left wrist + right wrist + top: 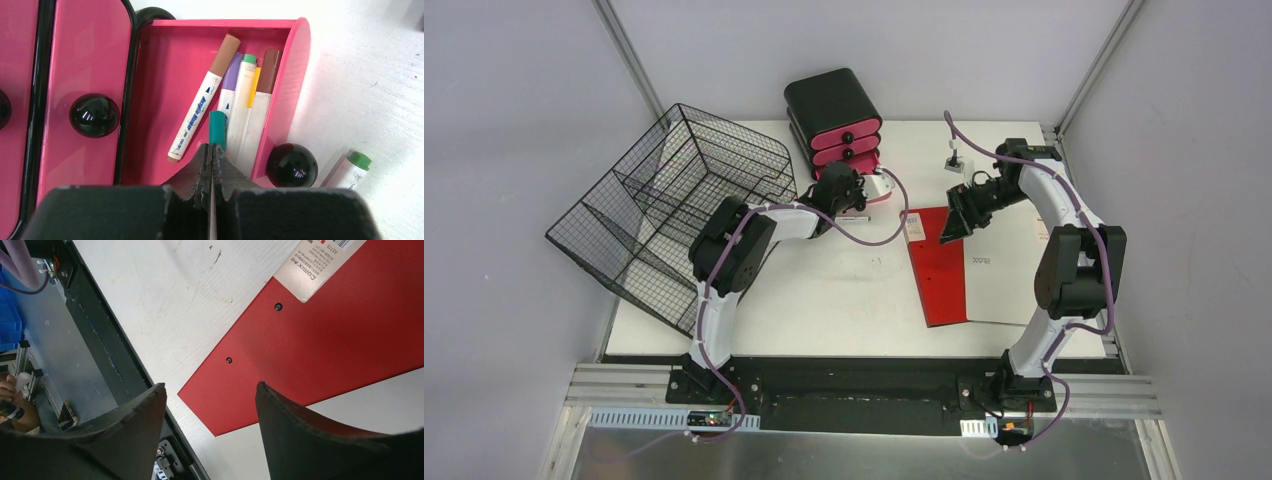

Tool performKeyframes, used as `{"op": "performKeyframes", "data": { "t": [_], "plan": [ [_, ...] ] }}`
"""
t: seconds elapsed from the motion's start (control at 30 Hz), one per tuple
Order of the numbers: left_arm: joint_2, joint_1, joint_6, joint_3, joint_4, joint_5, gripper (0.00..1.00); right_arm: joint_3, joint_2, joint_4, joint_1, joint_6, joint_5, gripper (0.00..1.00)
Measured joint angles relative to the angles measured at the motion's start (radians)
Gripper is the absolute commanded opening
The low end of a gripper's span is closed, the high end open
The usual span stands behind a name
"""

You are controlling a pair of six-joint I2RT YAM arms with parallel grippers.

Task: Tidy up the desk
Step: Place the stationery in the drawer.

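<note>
Two arms are bolted at the near edge of the desk (pixel 844 300), whose white top is spread from their bases to the far wall. Toward the near right corner a red-and-white notebook (pixel 944 280) is laid flat. The right gripper (pixel 210 390) is held above its red cover, fingers spread apart with nothing between them.

Farther in, near the middle of the far edge, the left gripper (pixel 211 147) is poised over an open pink drawer (pixel 220 22), its fingers pressed together. Six markers are seen in this drawer: a tan-capped marker (pixel 200 107) lying slanted, then purple (pixel 231 80), green-capped (pixel 242 100), yellow (pixel 254 87) and brown (pixel 267 85) ones side by side, and a teal marker (pixel 217 127) just beyond the fingertips. Whether the teal one is touched cannot be told. A loose green-capped marker (pixel 352 167) is left on the desk just outside the drawer.

The drawer belongs to a black drawer unit (pixel 832 100) at the far edge, whose upper pink drawers are shut. A black wire basket (pixel 674 210), divided into compartments, is tilted over the far left corner.
</note>
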Motion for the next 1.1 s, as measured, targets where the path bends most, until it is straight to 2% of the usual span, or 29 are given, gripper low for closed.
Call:
{"op": "performKeyframes", "data": {
  "t": [0.1, 0.23, 0.3, 0.37, 0.57, 0.67, 0.73, 0.8, 0.93, 1.1],
  "plan": [
    [0.000, 0.000, -0.001, 0.000, -0.001, 0.000, 0.12, 0.000, 0.000, 0.000, 0.002, -0.001, 0.000, 0.68],
    [0.000, 0.001, -0.004, 0.007, 0.002, 0.000, 0.46, 0.000, 0.000, 0.000, 0.003, -0.002, 0.000, 0.69],
    [-0.003, 0.004, -0.014, 0.016, 0.008, 0.000, 0.57, 0.000, 0.000, 0.000, 0.004, -0.002, 0.000, 0.69],
    [-0.013, 0.005, -0.031, 0.016, 0.011, -0.001, 0.61, 0.000, 0.000, 0.000, 0.005, -0.002, 0.000, 0.69],
    [-0.080, 0.003, -0.107, -0.005, -0.026, 0.003, 0.63, 0.000, 0.000, 0.000, 0.005, -0.002, 0.000, 0.69],
    [-0.137, 0.002, -0.145, -0.024, -0.045, 0.011, 0.63, 0.000, 0.000, 0.000, 0.005, -0.003, 0.000, 0.69],
    [-0.171, 0.002, -0.172, -0.029, -0.063, 0.012, 0.55, 0.000, 0.000, 0.000, 0.005, -0.003, 0.000, 0.69],
    [-0.203, 0.003, -0.210, -0.029, -0.097, 0.010, 0.41, 0.000, 0.000, 0.000, 0.005, -0.003, -0.001, 0.69],
    [-0.233, 0.003, -0.274, -0.002, -0.230, -0.002, 0.00, 0.000, 0.000, 0.000, 0.005, -0.003, -0.001, 0.69],
    [-0.225, 0.002, -0.319, 0.059, -0.417, -0.035, 0.00, 0.000, 0.000, -0.003, 0.005, -0.003, -0.001, 0.69]
  ]
}}
